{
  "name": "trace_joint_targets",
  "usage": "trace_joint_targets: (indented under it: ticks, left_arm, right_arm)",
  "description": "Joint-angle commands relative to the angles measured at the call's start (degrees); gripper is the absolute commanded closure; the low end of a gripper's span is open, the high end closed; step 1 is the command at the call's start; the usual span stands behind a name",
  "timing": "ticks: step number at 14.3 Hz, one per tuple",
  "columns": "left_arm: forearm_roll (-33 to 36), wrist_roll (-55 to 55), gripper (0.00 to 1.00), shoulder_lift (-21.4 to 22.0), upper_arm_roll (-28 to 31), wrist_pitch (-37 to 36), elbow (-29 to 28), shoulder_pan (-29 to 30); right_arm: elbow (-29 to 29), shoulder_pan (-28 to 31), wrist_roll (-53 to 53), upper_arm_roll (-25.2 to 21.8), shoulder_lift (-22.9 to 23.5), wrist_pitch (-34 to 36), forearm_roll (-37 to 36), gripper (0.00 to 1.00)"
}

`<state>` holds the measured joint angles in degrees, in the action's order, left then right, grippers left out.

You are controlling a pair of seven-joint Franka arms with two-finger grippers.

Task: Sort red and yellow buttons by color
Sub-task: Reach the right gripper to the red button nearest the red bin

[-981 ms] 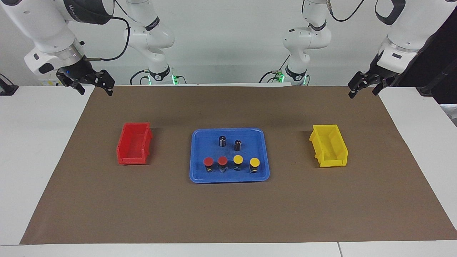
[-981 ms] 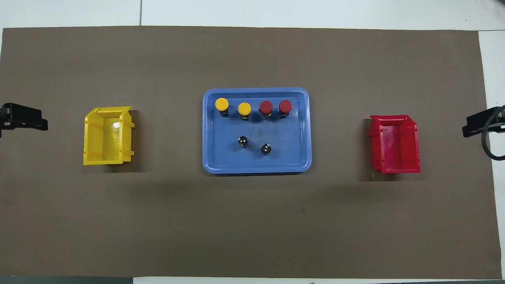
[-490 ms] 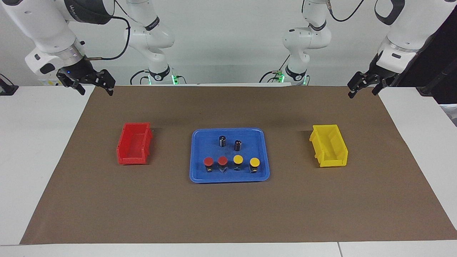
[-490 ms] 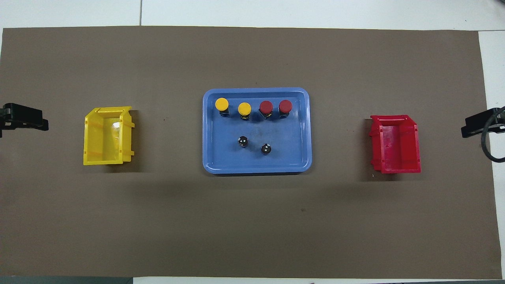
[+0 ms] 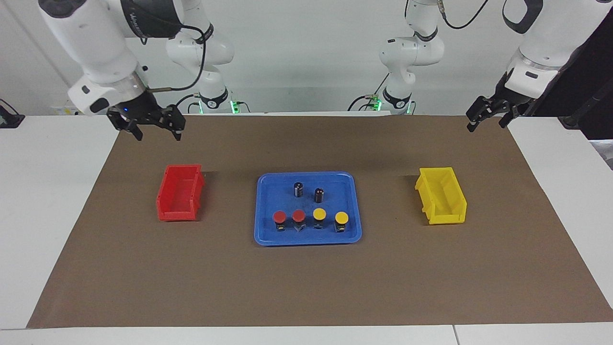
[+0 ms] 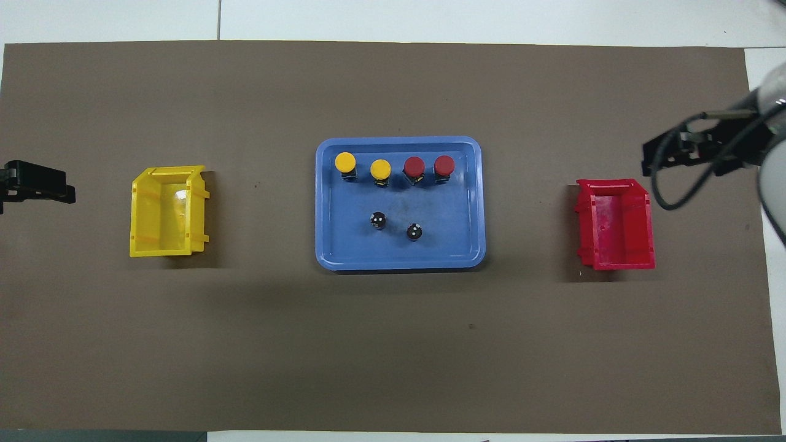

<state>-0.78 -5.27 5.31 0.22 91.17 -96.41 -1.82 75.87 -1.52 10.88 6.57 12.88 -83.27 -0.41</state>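
You have all four buttons standing in one row in the blue tray (image 5: 261, 211) at the centre of the frame: two red buttons (image 5: 279, 218) (image 5: 299, 216) toward the right arm's end, two yellow buttons (image 5: 319, 214) (image 5: 341, 218) toward the left arm's end. Two black cylinders (image 5: 298, 189) (image 5: 319, 194) stand in the same tray, nearer to the robots than the row. A red bin (image 5: 179, 199) sits mid-left in the facing view, a yellow bin (image 5: 443, 195) mid-right, each well apart from the tray, both on the brown mat (image 5: 306, 282). Your right gripper (image 5: 154, 130) hangs in the upper left of the facing view over the mat, fingers spread wide and holding nothing. Your left gripper (image 5: 486, 120) hangs at the upper right over the mat's edge, fingers likewise apart and empty.
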Motion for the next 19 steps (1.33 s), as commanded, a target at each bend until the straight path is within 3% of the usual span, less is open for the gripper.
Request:
trace_joint_targets:
  ticks: [1, 4, 6, 9, 15, 19]
  left_arm:
    - [-0.63, 0.26, 0.00, 0.49, -0.14, -0.37, -0.71, 0.50]
    - [-0.63, -0.70, 0.00, 0.58, -0.14, 0.76, -1.14, 0.42]
    - [-0.63, -0.62, 0.00, 1.02, -0.14, 3.56, -2.90, -0.11]
    - [-0.63, -0.44, 0.00, 1.19, -0.14, 3.23, -3.34, -0.11]
    - [-0.54, -0.35, 0.00, 2.07, -0.31, 3.05, -4.92, -0.29]
    - [-0.54, -0.44, 0.00, 2.16, -0.31, 3.05, -4.92, -0.29]
  right_arm:
    - [-13.01, -6.62, 9.31, 0.81, 11.97, -0.47, -0.20, 0.00]
    - [-10.84, -11.40, 16.18, 0.81, 14.10, -10.11, -2.05, 0.00]
    - [-4.44, -11.84, 16.19, 0.98, 14.02, -16.80, -2.05, 0.00]
    - [0.58, -15.18, 16.90, 0.98, 15.86, -24.63, -3.79, 0.00]
    - [7.01, -15.53, 21.28, 1.07, 18.23, -36.24, -6.53, 0.00]
    - [9.38, -15.53, 21.12, 1.07, 18.85, -37.05, -5.83, 0.04]
